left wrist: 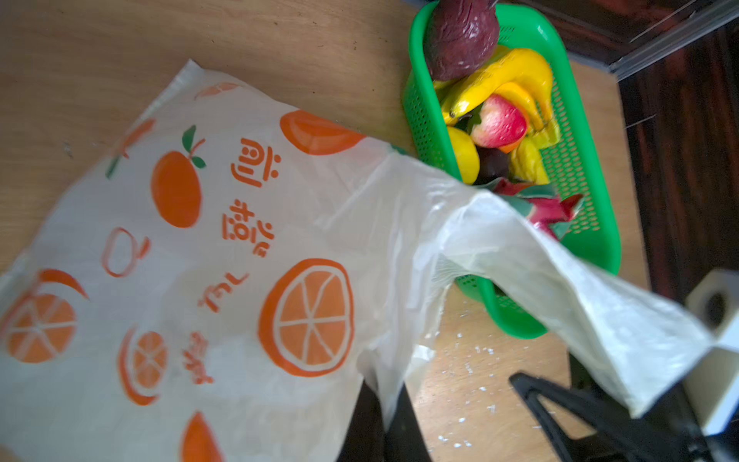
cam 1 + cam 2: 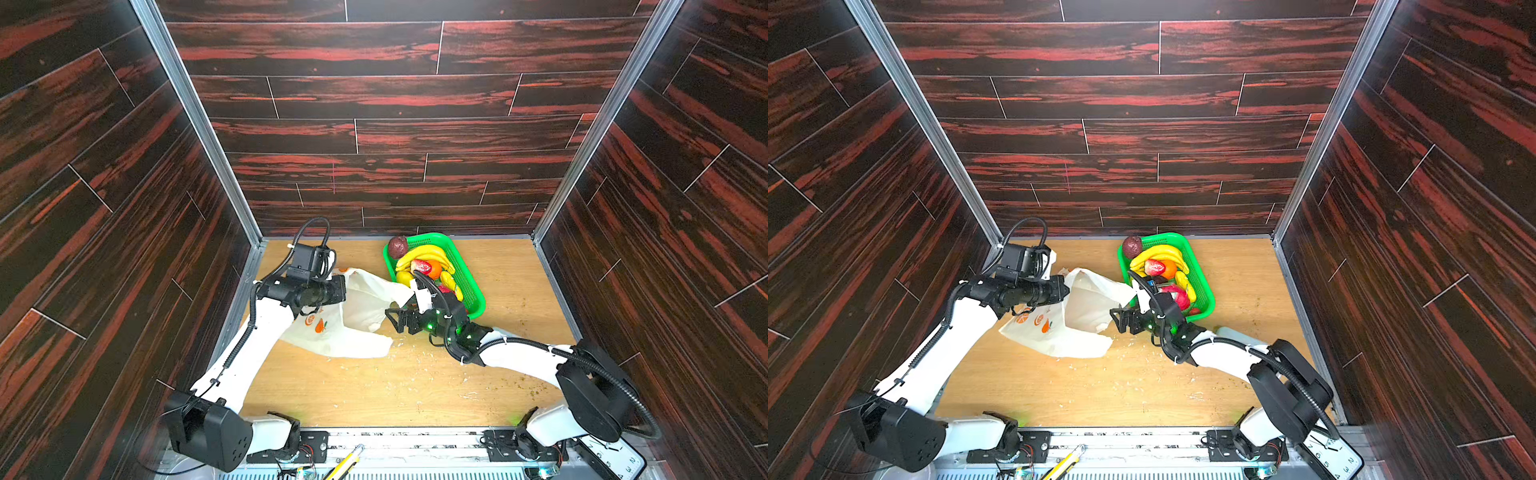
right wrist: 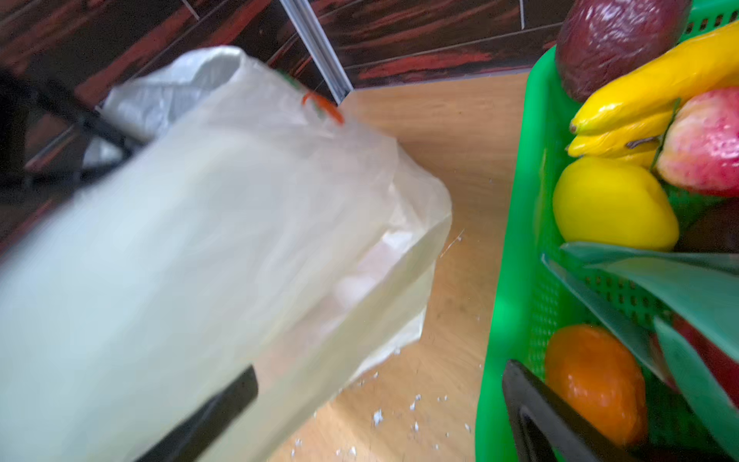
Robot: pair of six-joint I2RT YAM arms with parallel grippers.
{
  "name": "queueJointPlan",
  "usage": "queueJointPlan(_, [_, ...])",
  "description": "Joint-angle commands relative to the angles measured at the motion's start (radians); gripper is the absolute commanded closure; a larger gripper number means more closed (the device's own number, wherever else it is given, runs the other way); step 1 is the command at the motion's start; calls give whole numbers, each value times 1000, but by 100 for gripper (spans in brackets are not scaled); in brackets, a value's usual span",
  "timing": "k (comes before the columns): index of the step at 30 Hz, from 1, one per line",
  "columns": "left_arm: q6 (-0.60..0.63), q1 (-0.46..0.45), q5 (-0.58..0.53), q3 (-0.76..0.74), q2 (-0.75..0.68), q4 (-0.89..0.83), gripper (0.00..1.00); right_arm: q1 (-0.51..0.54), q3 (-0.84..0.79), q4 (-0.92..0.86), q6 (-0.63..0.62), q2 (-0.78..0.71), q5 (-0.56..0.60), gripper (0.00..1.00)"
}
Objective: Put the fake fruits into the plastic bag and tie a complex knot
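The plastic bag (image 2: 353, 324) (image 2: 1067, 332) lies crumpled on the wooden table, its mouth raised toward the basket. My left gripper (image 1: 384, 424) is shut on a fold of the bag's rim (image 1: 384, 372); in both top views its fingers are visible against the bag. My right gripper (image 2: 395, 318) (image 3: 372, 416) stands open at the bag's other edge, with film (image 3: 200, 240) behind one finger (image 3: 216, 408). The fake fruits sit in the green basket: bananas (image 2: 424, 252), strawberry (image 2: 420, 266), orange (image 3: 596, 380), lemon (image 3: 612, 204), dark purple ball (image 2: 397, 247), dragon fruit (image 2: 1177, 296).
The green mesh basket (image 2: 478, 301) stands at the back, right of the bag and below the right wrist. White crumbs (image 2: 415, 357) are scattered on the table. A clock (image 2: 615, 457) and a yellow utility knife (image 2: 345, 461) lie at the front rail. Dark walls enclose three sides.
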Motion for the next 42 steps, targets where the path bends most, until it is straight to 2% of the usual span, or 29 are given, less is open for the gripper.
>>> queueJointPlan(1, [-47,23,61,39,3,15,100,-5,-35,-11,-28,-82,-54,2])
queueJointPlan(5, [-63,40,93,44,3,27,100,-11,-22,-169,-98,-161,-104,1])
queueJointPlan(12, [-78,56,75,60,14,7,100,-60,7,-487,-210,-323,-153,1])
queueJointPlan(16, [-86,72,94,79,11,-13,100,-176,65,-664,-251,-395,-165,1])
queueJointPlan(20, [-111,90,124,84,8,-17,100,-330,139,-774,-292,-389,-167,1])
queueJointPlan(24, [-136,106,152,79,-1,-12,100,-480,217,-831,-332,-299,-120,1])
queueJointPlan(29, [-165,117,181,78,-6,-1,100,-588,316,-842,-365,-93,-45,1])
queueJointPlan(36, [-176,140,248,77,-7,13,100,-632,449,-817,-373,175,-53,1])
queueJointPlan(42, [-167,141,268,82,-8,15,100,-657,486,-817,-346,266,-5,2])
